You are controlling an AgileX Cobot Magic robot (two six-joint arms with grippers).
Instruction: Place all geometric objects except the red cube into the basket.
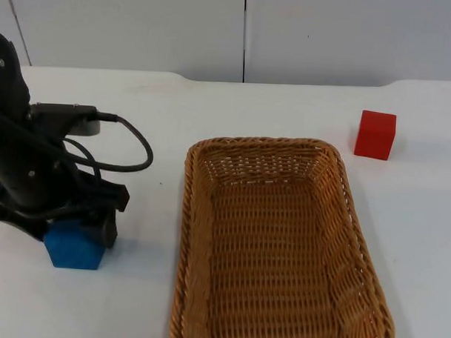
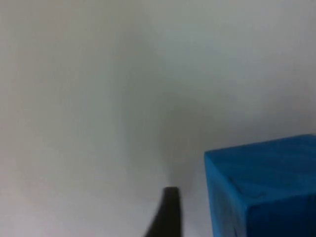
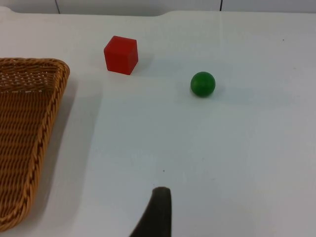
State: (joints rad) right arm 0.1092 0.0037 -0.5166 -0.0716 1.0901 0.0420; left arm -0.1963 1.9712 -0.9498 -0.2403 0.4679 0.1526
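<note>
A blue cube (image 1: 73, 247) sits on the white table, left of the wicker basket (image 1: 191, 212). My left gripper (image 1: 79, 232) is low over the cube's back edge and open. In the left wrist view, one black fingertip (image 2: 168, 212) stands beside the blue cube (image 2: 261, 187) with a gap between them. The red cube (image 1: 375, 134) rests at the far right of the table. In the right wrist view, the red cube (image 3: 120, 55) and a green ball (image 3: 203, 84) lie ahead of my waiting right gripper (image 3: 158, 217). The basket holds nothing.
The basket's rim (image 3: 29, 123) lies beside the right gripper. The grey partition wall (image 1: 245, 29) closes the table's far edge. Bare white table surrounds the red cube and the green ball.
</note>
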